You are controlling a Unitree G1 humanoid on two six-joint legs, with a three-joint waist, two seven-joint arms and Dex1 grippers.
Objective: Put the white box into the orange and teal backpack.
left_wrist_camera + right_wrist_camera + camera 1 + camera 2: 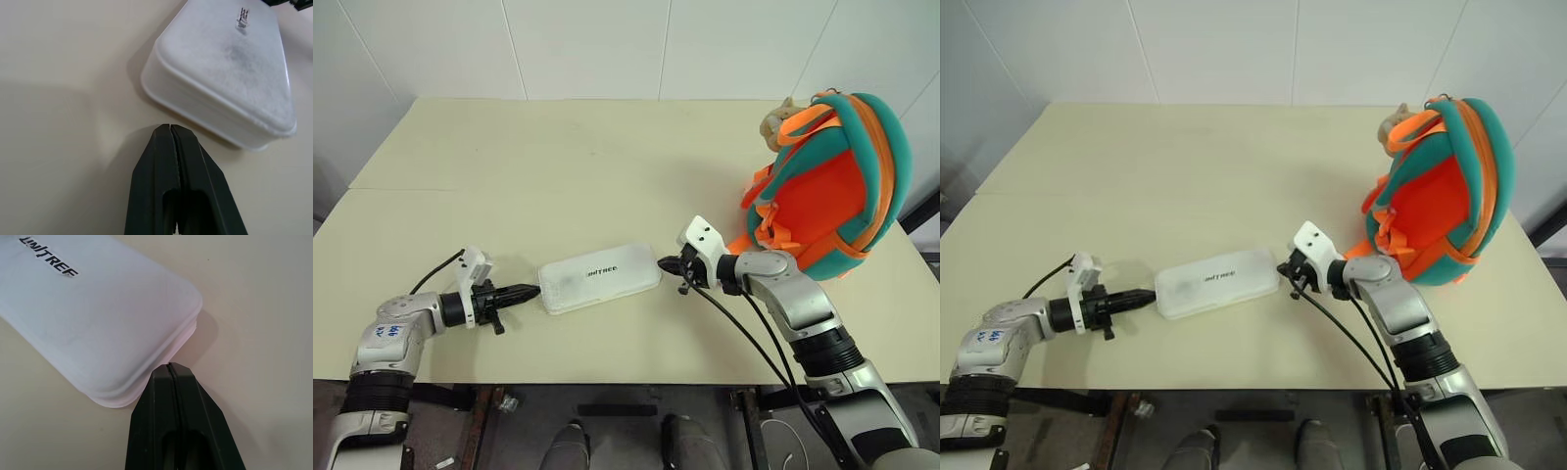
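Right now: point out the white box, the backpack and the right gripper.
white box point(599, 277), left eye view, middle of its lid by the lettering.
orange and teal backpack point(822, 191), left eye view, orange centre panel.
right gripper point(668, 264), left eye view, tips of its shut fingers.

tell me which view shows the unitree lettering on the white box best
The right wrist view: the lettering is large on the white box. The left wrist view shows it small and end-on; both eye views show it tiny on the lid.

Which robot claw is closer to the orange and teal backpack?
The right claw. It sits shut at the white box's end that faces the orange and teal backpack. The left claw is shut at the box's far end.
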